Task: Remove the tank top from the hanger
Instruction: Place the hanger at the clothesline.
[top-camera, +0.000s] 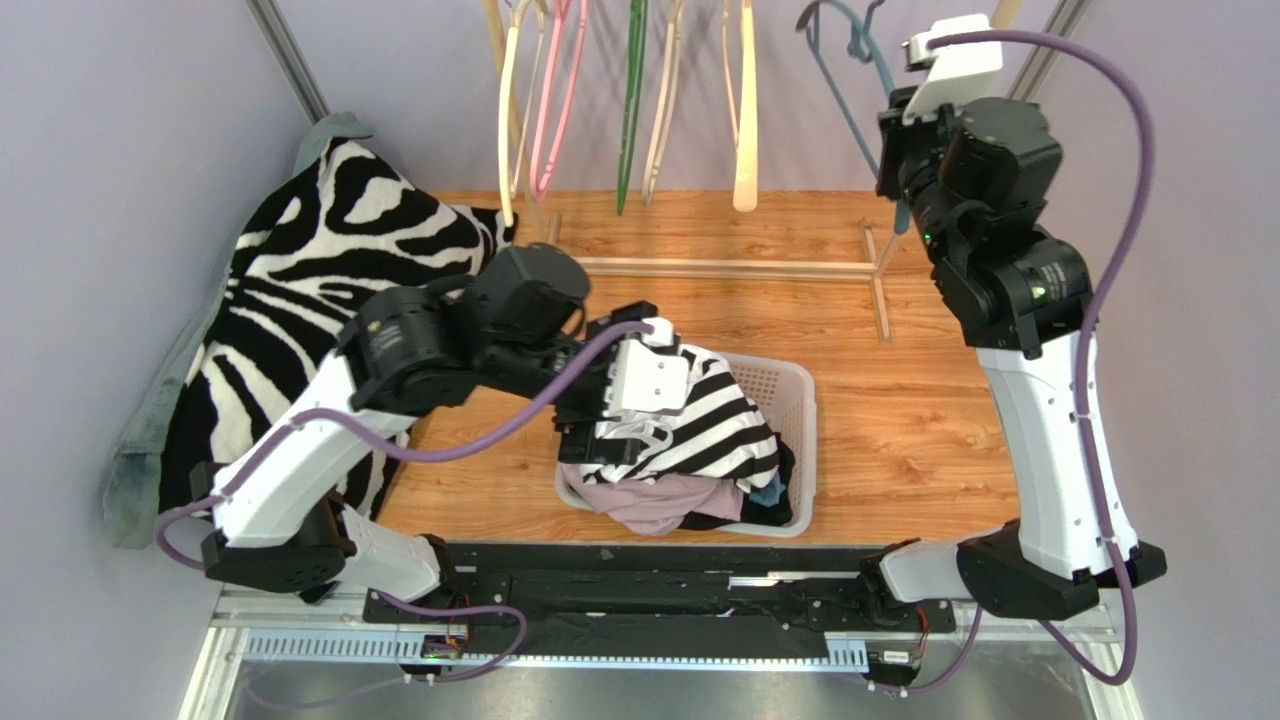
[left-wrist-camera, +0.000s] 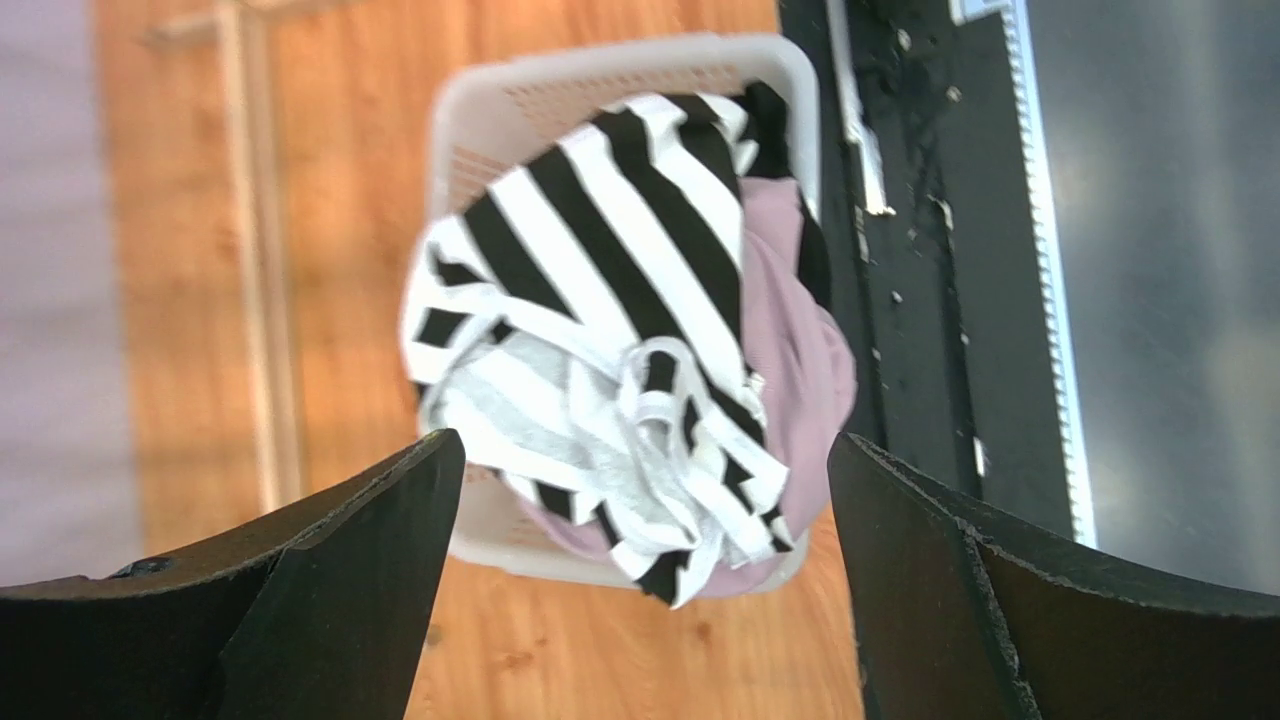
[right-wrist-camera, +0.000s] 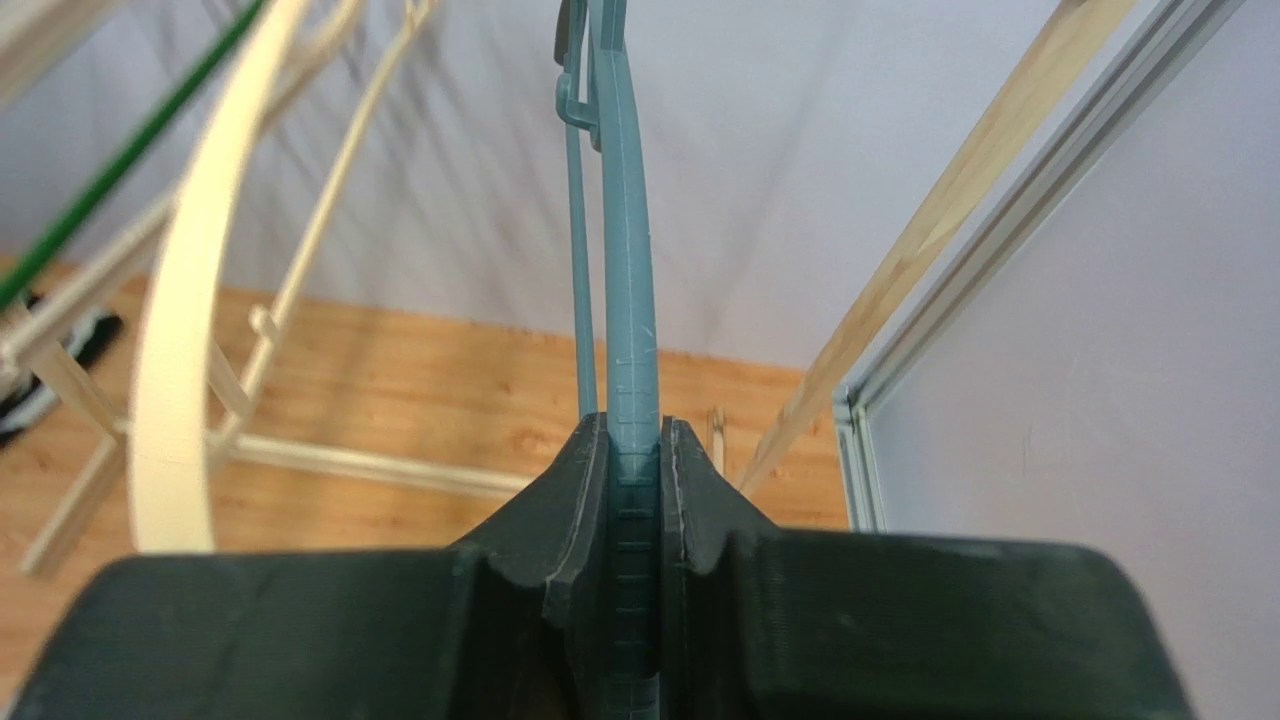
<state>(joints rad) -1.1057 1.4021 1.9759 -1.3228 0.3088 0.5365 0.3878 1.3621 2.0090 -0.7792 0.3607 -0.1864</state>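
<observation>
Okay, left gripper (left-wrist-camera: 643, 450): jaws wide apart, nothing between them, hanging over 1 white basket (left-wrist-camera: 496, 90). 1 black-and-white striped tank top (left-wrist-camera: 601, 225) lies crumpled on top of the pile in it, over 1 mauve garment (left-wrist-camera: 804, 345). Right gripper (right-wrist-camera: 631, 435) is clamped on 1 bare teal hanger (right-wrist-camera: 628, 270); its wrist view and the top view show that grip. Top view alone gives the count of 5 other hangers (top-camera: 631, 105) on the rack (top-camera: 721, 267), plus 1 zebra-print cloth (top-camera: 316, 255) at left.

Left gripper (left-wrist-camera: 642, 450) gapes over the basket (left-wrist-camera: 601, 60) — striped tank top (left-wrist-camera: 631, 225) heaped on mauve garment (left-wrist-camera: 804, 345).
</observation>
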